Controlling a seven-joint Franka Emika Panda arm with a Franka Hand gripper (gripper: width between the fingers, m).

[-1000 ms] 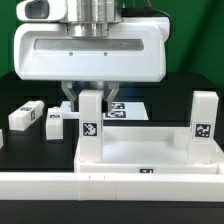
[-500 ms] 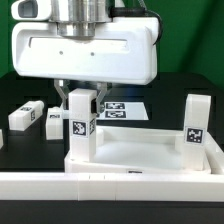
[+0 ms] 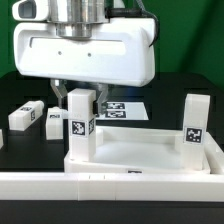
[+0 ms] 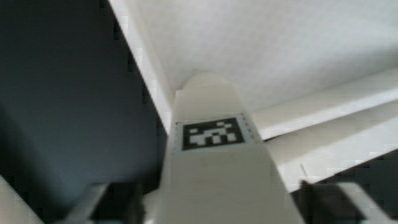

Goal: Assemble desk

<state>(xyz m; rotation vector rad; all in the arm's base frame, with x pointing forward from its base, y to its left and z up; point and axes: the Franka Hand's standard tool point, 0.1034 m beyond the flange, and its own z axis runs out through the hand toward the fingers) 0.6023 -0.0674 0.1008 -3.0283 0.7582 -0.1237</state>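
Note:
The desk slab point(image 3: 130, 152) lies flat on the black table, white with a raised rim. One tagged leg point(image 3: 80, 125) stands upright at its corner on the exterior view's left, and a second leg point(image 3: 198, 125) stands at the right corner. My gripper point(image 3: 80, 98) hangs straight over the left leg, its fingers either side of the leg's top. In the wrist view that leg point(image 4: 217, 150) runs up between the fingers point(image 4: 103, 202), with a dark gap showing on each side. The gripper point(image 4: 222, 205) is open around the leg, not pressing on it.
Two loose white legs point(image 3: 22, 117) point(image 3: 54, 118) lie on the table at the exterior view's left. The marker board point(image 3: 128, 108) lies behind the slab. A long white rail point(image 3: 110, 186) runs along the front.
The gripper, the left leg and the slab shifted toward the exterior view's left. The fingers are still either side of the leg's top.

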